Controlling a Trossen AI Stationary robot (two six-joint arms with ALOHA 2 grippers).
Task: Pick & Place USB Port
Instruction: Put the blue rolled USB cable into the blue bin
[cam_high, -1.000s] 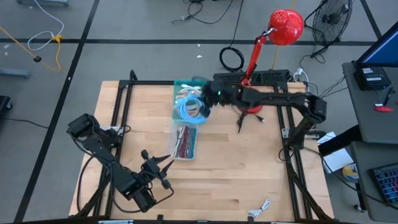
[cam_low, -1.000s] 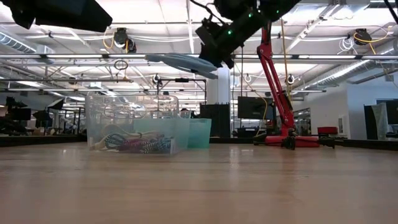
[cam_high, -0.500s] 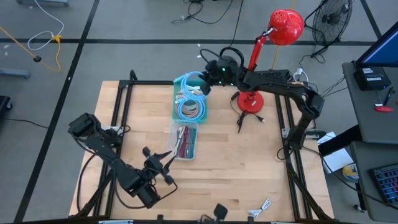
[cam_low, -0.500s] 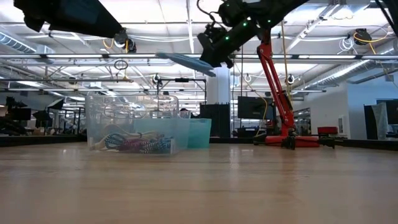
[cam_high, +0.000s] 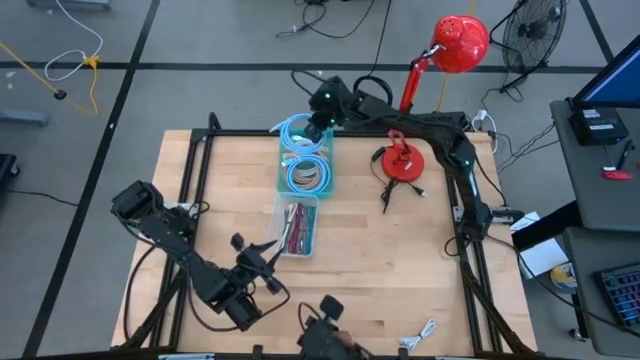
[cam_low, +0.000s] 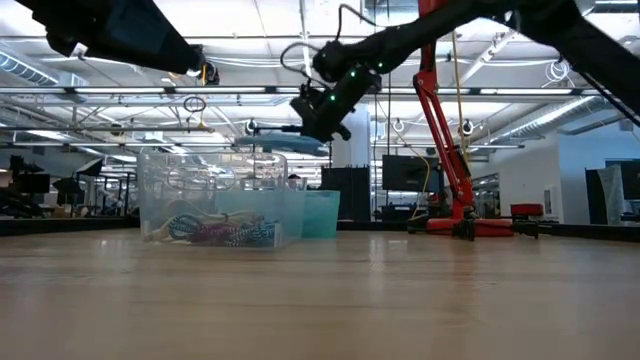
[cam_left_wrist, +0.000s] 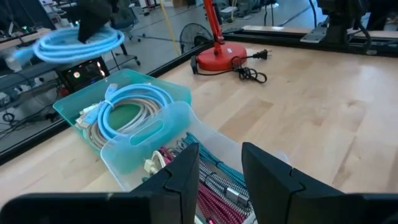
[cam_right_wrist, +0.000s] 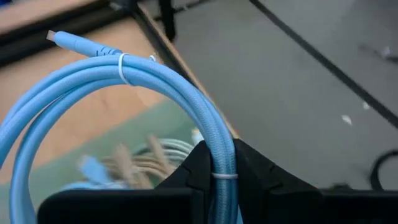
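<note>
The right hand (cam_high: 318, 112) is closed on a coiled light-blue USB cable (cam_high: 301, 133) and holds it in the air over the far end of the teal bin (cam_high: 284, 172), close to the far edge of the desk (cam_high: 380, 260). In the right wrist view the two dark fingers (cam_right_wrist: 200, 163) pinch the cable (cam_right_wrist: 155, 78) between them, and a white tie binds the coil near its blue plug. In the low view the coil (cam_low: 280, 143) hangs flat, a little above the rims of the bins — it does not touch them.

Inside the teal bin lies another coil of light-blue cable (cam_high: 308, 176), together with some pale cables. Just in front of this bin, touching it, stands a clear bin (cam_high: 296, 226) with braided cables in red and dark colours.

The left hand (cam_high: 262, 268) waits over the near left part of the desk, pointing towards the clear bin. Its fingers (cam_left_wrist: 186, 171) stand apart with nothing between them, so it is open and holds nothing.

A red desk lamp (cam_high: 405, 163) stands to the right of the bins, with its black cord lying beside the base. A small white cable (cam_high: 420, 333) lies at the near right edge of the desk.
</note>
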